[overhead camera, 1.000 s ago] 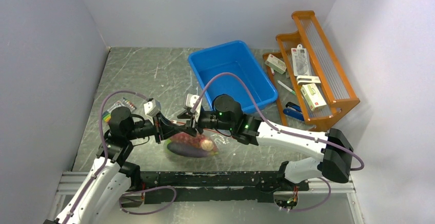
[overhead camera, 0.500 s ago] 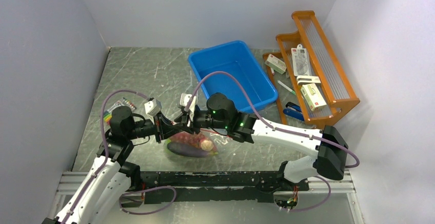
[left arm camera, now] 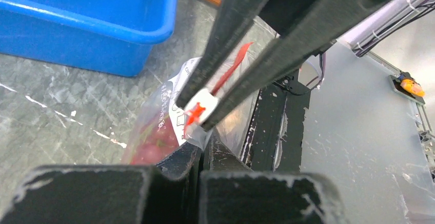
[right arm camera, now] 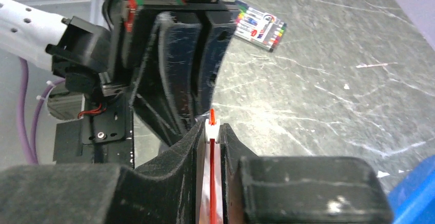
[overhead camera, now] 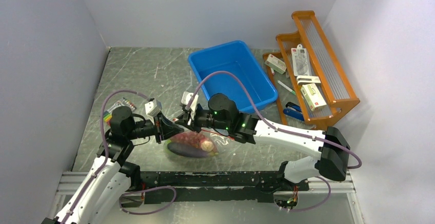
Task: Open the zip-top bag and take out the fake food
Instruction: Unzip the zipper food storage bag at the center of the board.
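A clear zip-top bag lies on the grey bench just ahead of the two arm bases. Its fake food, a purple eggplant, dark red pieces and a beige bulb, is inside it. The red zip strip along the bag's mouth is raised above the bench between the arms. The right fingers pinch a small white tab on that strip, one finger on each side. The left fingers, pressed together, grip the bag's plastic edge just beside the tab, tip to tip with the right pair. A blue bin stands behind the bag. An orange wooden rack holding small boxes stands to the bin's right. A pack of coloured markers lies near the left arm.
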`<move>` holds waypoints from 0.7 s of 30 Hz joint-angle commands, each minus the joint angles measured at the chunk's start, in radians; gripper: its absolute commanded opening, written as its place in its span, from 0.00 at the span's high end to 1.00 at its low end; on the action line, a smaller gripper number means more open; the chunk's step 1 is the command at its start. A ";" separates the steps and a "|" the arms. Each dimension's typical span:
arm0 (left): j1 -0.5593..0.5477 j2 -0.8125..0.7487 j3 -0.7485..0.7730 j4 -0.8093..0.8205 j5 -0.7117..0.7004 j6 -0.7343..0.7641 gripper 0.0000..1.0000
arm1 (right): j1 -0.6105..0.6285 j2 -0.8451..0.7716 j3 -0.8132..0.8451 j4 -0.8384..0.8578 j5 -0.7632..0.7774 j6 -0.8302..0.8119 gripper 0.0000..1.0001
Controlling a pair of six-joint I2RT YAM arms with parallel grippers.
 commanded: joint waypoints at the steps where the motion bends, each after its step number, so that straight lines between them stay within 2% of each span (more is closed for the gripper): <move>1: -0.017 -0.022 0.011 0.036 0.059 0.011 0.93 | -0.009 -0.029 -0.011 0.010 0.074 0.002 0.86; 8: -0.024 -0.030 0.008 0.041 0.059 0.010 0.91 | -0.008 -0.031 0.011 -0.024 0.056 0.006 0.88; 13: -0.025 -0.020 0.019 0.033 0.062 0.017 0.63 | -0.009 -0.060 -0.011 0.007 0.007 0.003 0.90; 15: -0.024 -0.025 0.027 0.022 0.068 0.029 0.57 | -0.010 -0.067 -0.012 0.009 -0.026 -0.005 0.91; 21: -0.024 -0.100 0.012 0.070 0.102 0.020 0.48 | -0.010 -0.092 -0.067 0.050 -0.170 -0.027 0.91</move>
